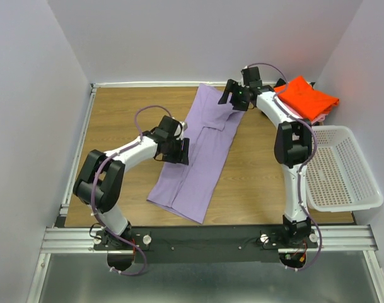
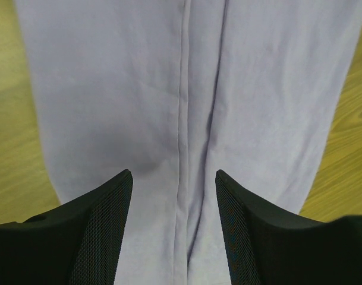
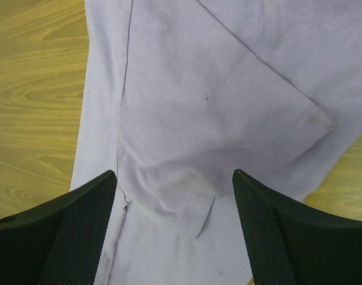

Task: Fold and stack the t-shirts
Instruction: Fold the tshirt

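Fingers (image 2: 106,231) of the left gripper (image 2: 173,178) stand apart, gripping nothing, over one lavender t-shirt (image 1: 201,151) folded lengthwise at the centre of the wooden table (image 1: 128,107). The right gripper (image 3: 175,178), likewise spread and empty, hovers over the shirt's sleeve (image 3: 228,119) at one o'clock. One folded orange-red t-shirt (image 1: 307,96) lies at two o'clock, and one white basket (image 1: 343,170) at three.

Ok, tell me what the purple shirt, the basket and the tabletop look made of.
Lavender t-shirt: soft matte cloth, likely cotton knit; it creases and has stitched hems. White mesh basket: rigid moulded plastic, faint sheen, regular holes. Tabletop: wood or wood-look laminate, smooth; grain streaks show.
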